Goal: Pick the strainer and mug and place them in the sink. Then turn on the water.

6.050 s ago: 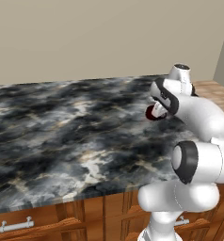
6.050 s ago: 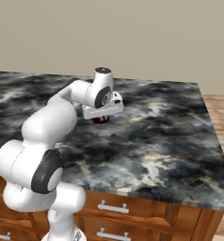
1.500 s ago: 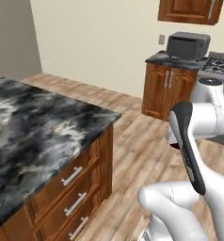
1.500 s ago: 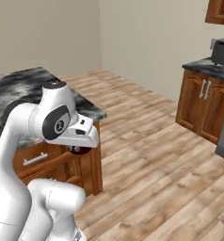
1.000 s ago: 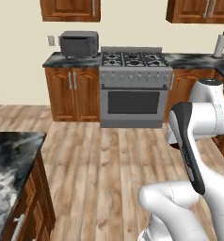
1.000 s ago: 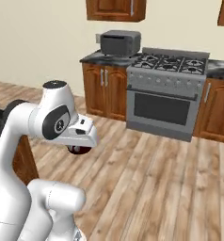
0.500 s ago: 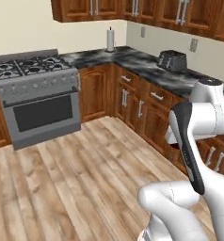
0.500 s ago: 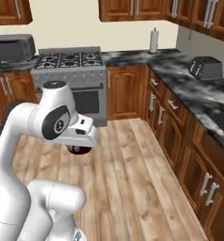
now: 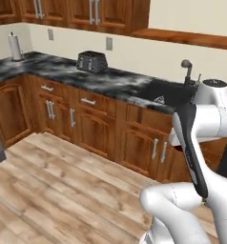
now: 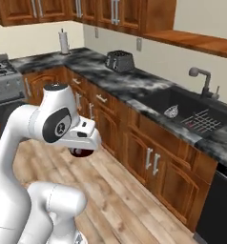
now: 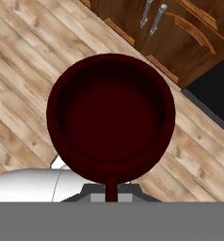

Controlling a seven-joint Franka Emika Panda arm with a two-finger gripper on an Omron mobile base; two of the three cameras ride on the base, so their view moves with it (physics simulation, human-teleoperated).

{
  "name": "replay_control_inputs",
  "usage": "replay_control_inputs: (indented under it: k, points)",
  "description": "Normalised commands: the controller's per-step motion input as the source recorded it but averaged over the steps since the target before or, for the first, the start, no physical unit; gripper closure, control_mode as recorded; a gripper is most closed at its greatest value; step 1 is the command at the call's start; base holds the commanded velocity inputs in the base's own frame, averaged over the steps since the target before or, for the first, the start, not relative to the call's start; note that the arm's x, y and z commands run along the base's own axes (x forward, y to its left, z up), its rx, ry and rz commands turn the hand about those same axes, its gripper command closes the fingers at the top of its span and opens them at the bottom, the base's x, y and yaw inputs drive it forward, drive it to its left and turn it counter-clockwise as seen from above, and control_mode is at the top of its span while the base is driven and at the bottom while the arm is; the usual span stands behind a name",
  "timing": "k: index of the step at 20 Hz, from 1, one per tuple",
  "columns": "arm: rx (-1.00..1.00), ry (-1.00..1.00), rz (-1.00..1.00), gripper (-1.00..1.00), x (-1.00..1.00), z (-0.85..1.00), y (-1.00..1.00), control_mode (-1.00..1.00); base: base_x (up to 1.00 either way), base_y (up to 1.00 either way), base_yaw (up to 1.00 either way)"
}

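Right below the hand, the gripper (image 10: 82,151) pinches the mug (image 11: 110,117) over wooden floor (image 10: 129,200).

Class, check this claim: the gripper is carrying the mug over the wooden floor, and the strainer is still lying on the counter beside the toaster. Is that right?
Not quite. The gripper does carry the mug over the floor, but the strainer already lies in the sink, as the right base view shows, not beside the toaster.

Dark maroon mug (image 11: 110,116), silvery mesh strainer (image 10: 171,111), black sink (image 10: 182,102), dark marbled counter (image 10: 120,76), brown cabinets (image 10: 153,152).
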Motion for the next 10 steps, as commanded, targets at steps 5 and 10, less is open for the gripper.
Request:
replay_control_inputs:
  k: [5,10]
  points:
    - [0.0,0.0,0.0,1.0,0.0,0.0,0.0,1.0,0.45,0.35,-0.63]
    - [0.0,0.0,0.0,1.0,0.0,0.0,0.0,1.0,0.58,0.49,-0.55]
